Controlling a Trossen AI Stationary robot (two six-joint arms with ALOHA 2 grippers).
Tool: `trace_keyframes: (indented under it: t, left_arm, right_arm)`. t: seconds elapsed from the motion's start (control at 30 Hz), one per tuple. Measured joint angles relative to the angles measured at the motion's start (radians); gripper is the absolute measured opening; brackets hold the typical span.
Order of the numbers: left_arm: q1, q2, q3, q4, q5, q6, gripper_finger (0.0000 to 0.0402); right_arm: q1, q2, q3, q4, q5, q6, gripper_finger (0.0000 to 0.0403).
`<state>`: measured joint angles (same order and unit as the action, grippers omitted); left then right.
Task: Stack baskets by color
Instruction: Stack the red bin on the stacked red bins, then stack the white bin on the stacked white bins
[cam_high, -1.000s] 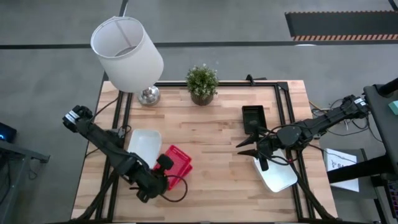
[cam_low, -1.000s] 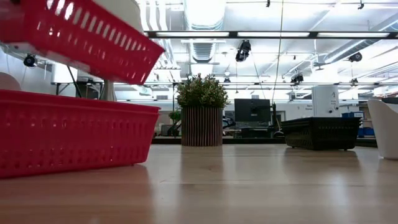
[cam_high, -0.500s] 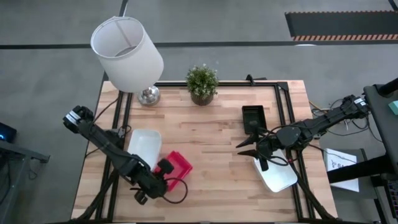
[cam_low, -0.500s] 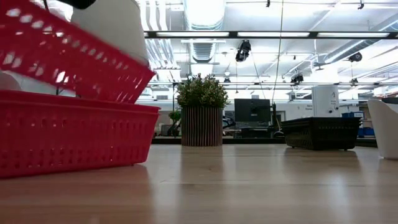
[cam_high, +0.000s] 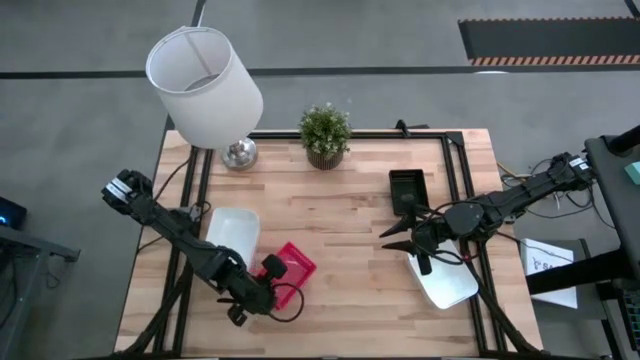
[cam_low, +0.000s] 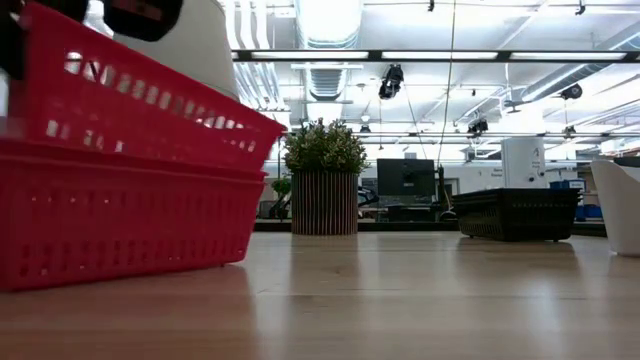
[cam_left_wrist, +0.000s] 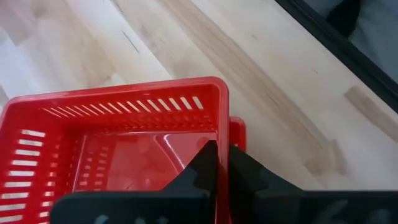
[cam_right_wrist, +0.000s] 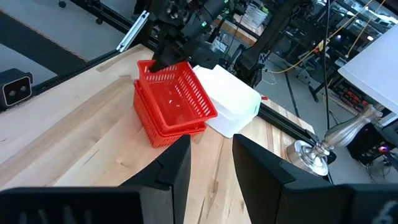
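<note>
L claw (cam_left_wrist: 216, 163) pinches top red basket (cam_left_wrist: 112, 146) rim, tilted into lower red basket (cam_low: 120, 220)

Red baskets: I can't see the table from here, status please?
Left tool shut on top red basket, tilted into red stack. Right tool open, idle above table. White basket beside stack; path unobstructed.

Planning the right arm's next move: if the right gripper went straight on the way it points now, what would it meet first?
Judging by its wrist view, the right gripper points across bare table at the red baskets held by the left gripper; probably those first, though depth is unclear.
</note>
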<state>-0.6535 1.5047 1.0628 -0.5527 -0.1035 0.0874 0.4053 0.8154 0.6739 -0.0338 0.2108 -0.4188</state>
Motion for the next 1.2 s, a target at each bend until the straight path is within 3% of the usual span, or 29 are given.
trace_keyframes:
  t: [0.3,0.47,0.77,1.0,1.1,1.2]
  left_arm:
    - [0.011,0.0,-0.052,0.067,-0.017,-0.001,0.0]
    - [0.011,0.0,-0.056,0.068,-0.081,-0.003,0.0003]
    - [0.023,-0.001,-0.056,0.066,-0.157,-0.003,0.0103]
    - [0.017,-0.002,0.019,0.037,-0.143,-0.006,0.016]
    - [0.017,-0.005,0.069,-0.022,-0.113,-0.101,0.0162]
    - [0.015,0.001,0.073,-0.026,-0.018,-0.186,0.0146]
  right_arm:
    - [0.0,0.0,0.0,-0.009,0.0,0.0,0.0112]
    - [0.0,0.0,0.0,-0.009,0.0,0.0,0.0112]
    - [0.0,0.0,0.0,-0.012,0.0,0.015,0.0111]
    - [0.0,0.0,0.0,-0.013,0.0,0.033,0.0112]
    - [0.0,0.0,0.0,-0.014,0.0,0.044,0.0112]
    - [0.0,0.0,0.0,-0.014,0.0,0.051,0.0112]
